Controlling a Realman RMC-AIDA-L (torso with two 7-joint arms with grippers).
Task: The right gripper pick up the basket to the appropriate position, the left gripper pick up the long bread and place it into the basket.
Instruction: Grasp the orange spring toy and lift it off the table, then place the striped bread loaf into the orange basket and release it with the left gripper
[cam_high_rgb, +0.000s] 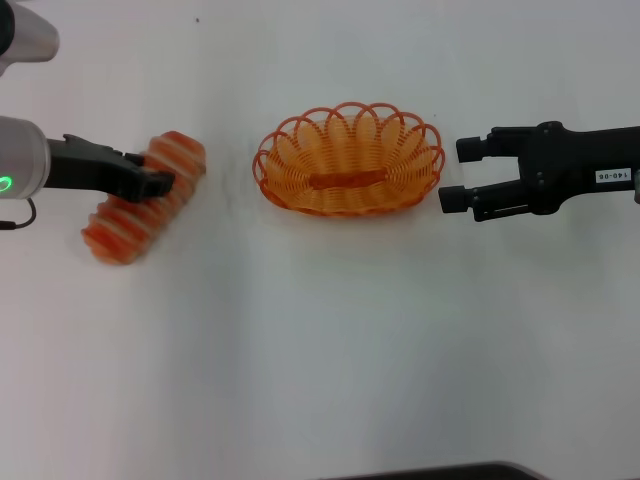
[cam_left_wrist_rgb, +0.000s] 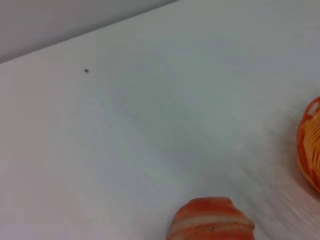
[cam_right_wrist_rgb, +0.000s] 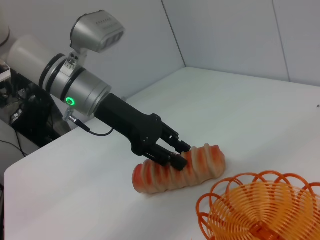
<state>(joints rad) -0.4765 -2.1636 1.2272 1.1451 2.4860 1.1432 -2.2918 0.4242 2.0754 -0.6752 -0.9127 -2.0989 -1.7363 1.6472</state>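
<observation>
Nearest lay the white surface (cam_high_rgb: 320, 380); on it the long bread (cam_high_rgb: 143, 210), probably light and soft, best held mid-length. The left gripper (cam_high_rgb: 160, 180) was closing its jaws around its middle. The right gripper (cam_high_rgb: 452, 175) waited, jaws apart, beside the basket (cam_high_rgb: 348, 160).
</observation>
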